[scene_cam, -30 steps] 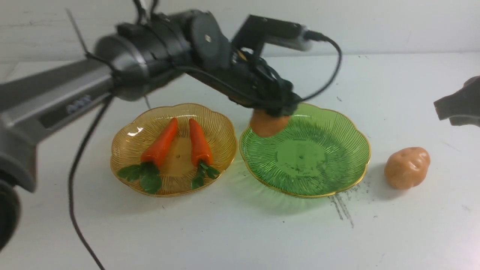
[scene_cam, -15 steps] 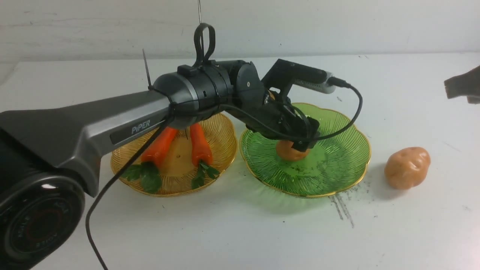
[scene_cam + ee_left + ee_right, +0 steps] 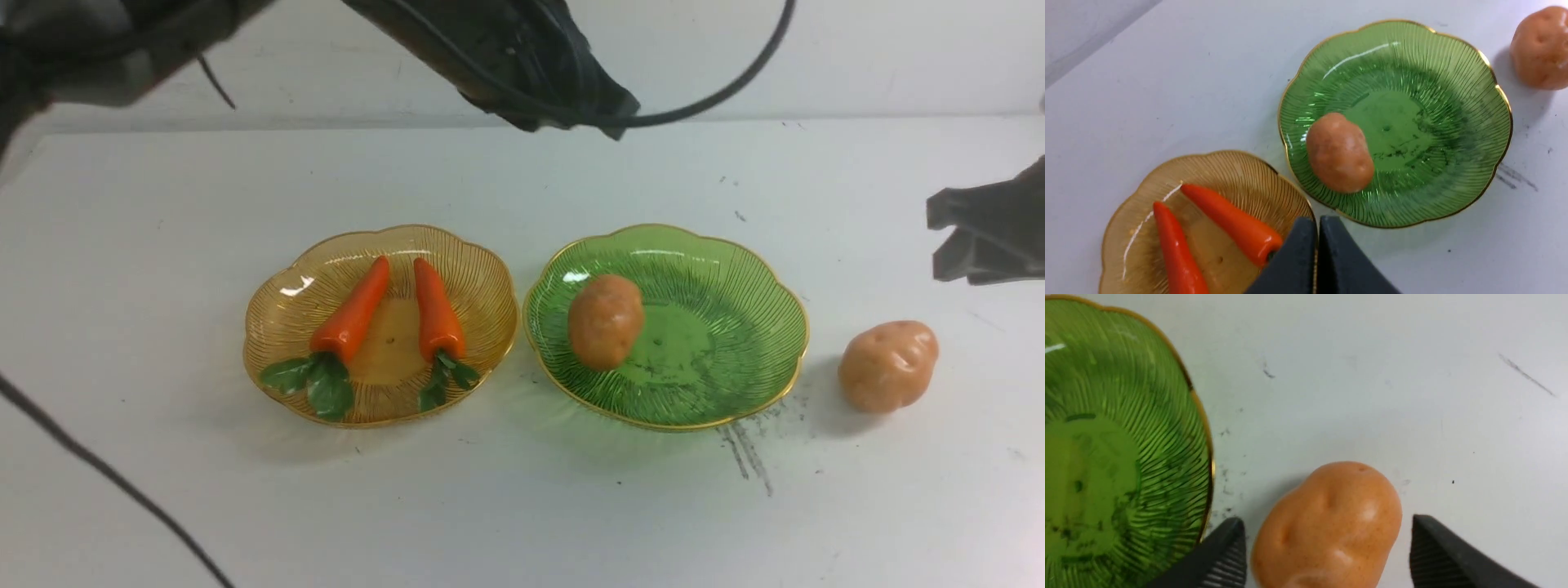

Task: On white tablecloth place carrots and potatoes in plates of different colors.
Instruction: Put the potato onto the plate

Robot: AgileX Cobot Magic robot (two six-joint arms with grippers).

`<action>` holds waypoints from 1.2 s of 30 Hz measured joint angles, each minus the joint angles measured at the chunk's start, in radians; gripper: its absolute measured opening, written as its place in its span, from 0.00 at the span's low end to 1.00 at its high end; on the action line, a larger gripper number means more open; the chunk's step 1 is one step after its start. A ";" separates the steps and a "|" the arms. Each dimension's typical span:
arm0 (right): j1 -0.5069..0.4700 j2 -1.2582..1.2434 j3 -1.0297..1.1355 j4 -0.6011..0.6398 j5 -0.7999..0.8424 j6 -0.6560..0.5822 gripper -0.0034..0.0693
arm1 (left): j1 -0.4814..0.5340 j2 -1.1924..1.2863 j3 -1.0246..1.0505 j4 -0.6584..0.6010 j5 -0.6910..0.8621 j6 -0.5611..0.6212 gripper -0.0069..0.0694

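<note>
White tablecloth (image 3: 522, 506) covers the counter, scuffed with dark streaks just beside the green plate (image 3: 718, 269). The first potato (image 3: 605, 320) lies free in that plate, on the side nearest the amber plate (image 3: 482, 278). The amber plate sits just beside the green one and holds both carrots (image 3: 353, 310) side by side. The second potato (image 3: 888, 364) sits on the cloth at the green plate's far side, close to the rim but not touching it.

The left claw (image 3: 1317, 253) is pressed together and empty, raised well above the green plate. The right claw (image 3: 1327, 524) is spread and empty, hanging over the second potato with a jaw to either side.

Two things worry me. The jaw nearer the green plate could catch its gold rim going down. The glossy, rounded potato could also squirt out of an off-centre pinch and roll away.
</note>
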 joint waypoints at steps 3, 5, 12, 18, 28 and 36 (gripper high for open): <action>0.000 0.075 0.000 -0.009 -0.024 0.052 0.93 | 0.000 -0.036 0.033 0.007 0.001 -0.005 0.09; 0.000 0.114 0.000 -0.008 -0.029 0.065 0.97 | 0.000 -0.055 0.052 0.007 0.002 -0.006 0.09; 0.000 0.192 -0.031 0.040 -0.021 0.073 0.98 | 0.000 -0.069 0.074 0.007 0.006 -0.010 0.09; 0.000 0.209 -0.061 0.055 0.024 0.056 0.75 | 0.000 -0.073 0.080 0.007 0.020 -0.018 0.09; 0.016 0.122 -0.222 0.101 0.183 -0.012 0.77 | 0.000 -0.075 0.080 0.007 0.020 -0.024 0.09; 0.213 0.145 -0.268 0.230 0.029 -0.126 0.77 | 0.000 -0.075 0.080 0.007 0.021 -0.025 0.09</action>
